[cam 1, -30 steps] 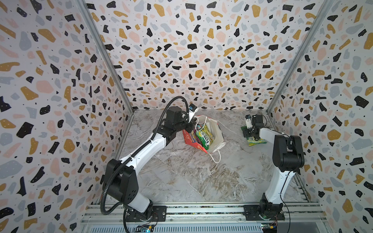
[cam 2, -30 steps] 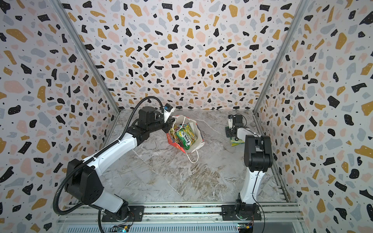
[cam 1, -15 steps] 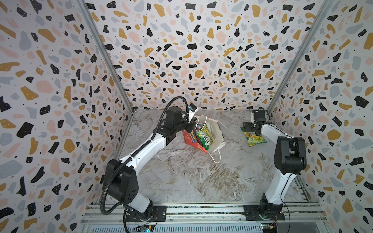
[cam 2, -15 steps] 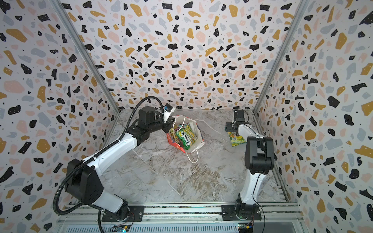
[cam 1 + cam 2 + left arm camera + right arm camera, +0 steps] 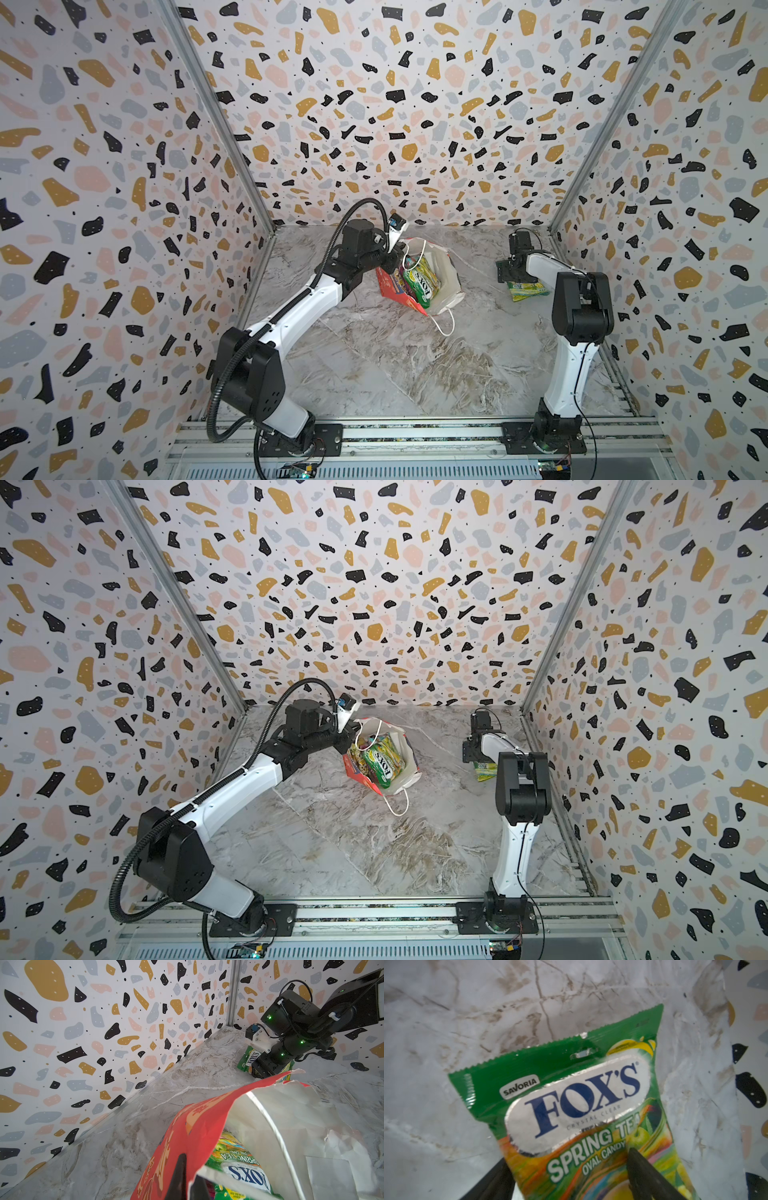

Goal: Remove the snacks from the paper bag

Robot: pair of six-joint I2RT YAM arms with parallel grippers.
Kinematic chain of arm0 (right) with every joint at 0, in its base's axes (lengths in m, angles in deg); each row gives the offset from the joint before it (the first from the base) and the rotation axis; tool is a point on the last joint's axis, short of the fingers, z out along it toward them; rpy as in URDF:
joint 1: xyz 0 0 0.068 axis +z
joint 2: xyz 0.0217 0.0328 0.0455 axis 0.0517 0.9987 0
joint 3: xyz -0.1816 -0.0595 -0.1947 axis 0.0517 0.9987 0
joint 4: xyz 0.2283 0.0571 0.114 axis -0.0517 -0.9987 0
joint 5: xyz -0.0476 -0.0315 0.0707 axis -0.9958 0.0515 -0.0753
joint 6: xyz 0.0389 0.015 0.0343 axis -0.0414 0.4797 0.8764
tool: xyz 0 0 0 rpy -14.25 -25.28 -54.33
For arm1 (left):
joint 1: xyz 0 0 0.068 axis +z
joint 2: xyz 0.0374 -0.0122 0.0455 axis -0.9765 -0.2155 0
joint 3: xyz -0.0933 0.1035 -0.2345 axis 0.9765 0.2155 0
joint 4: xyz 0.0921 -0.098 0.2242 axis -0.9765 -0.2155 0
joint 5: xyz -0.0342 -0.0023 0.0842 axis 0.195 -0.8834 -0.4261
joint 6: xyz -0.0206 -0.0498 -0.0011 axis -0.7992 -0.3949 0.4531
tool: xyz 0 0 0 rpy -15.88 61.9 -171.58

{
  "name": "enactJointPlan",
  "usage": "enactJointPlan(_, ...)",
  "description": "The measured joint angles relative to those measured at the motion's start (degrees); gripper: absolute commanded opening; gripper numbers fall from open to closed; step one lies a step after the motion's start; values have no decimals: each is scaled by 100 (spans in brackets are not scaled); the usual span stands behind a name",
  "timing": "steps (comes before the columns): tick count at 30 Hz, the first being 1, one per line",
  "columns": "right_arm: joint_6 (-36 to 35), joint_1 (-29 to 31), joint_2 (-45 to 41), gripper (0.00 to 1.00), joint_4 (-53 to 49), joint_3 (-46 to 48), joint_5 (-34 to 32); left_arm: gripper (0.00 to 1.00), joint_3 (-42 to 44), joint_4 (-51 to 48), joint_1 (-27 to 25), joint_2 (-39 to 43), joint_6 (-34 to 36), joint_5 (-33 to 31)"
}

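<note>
The red paper bag (image 5: 388,286) (image 5: 357,766) leans open in the middle of the table, its white inside toward the right. My left gripper (image 5: 397,259) (image 5: 188,1184) is shut on its red rim, one finger on each side of the paper. Snacks stand inside it, a green FOX'S packet (image 5: 422,282) (image 5: 239,1164) foremost; others behind it are mostly hidden. Another green FOX'S packet (image 5: 525,289) (image 5: 571,1095) lies flat on the table at the right. My right gripper (image 5: 509,270) (image 5: 569,1178) is open just above it, fingers spread across its lower half.
A white cord handle (image 5: 442,324) of the bag trails on the marble table toward the front. The right wall (image 5: 582,257) stands close behind the right arm. The back wall lies just beyond the bag. A metal rail (image 5: 415,432) runs along the front edge.
My right gripper has opened and shifted slightly over the green packet, which stays on the table. The left arm and the bag have not moved.
</note>
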Motion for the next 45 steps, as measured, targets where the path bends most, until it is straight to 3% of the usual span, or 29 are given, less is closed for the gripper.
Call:
enactJointPlan(4,-20,-20,22,65,11,0,-142,0,0,0,0,0,0,2)
enactJointPlan(10,-162,-48,46,61,157,7,-304,0,0,2,0,0,2,-4)
enactJointPlan(21,-621,-70,-7,61,728,321,-15,0,4,2,0,0,26,-4)
enactJointPlan(41,-791,26,-293,59,907,463,846,0,22,13,0,22,46,-48)
enactJointPlan(45,-754,66,-402,66,885,476,870,0,48,13,0,48,46,-59)
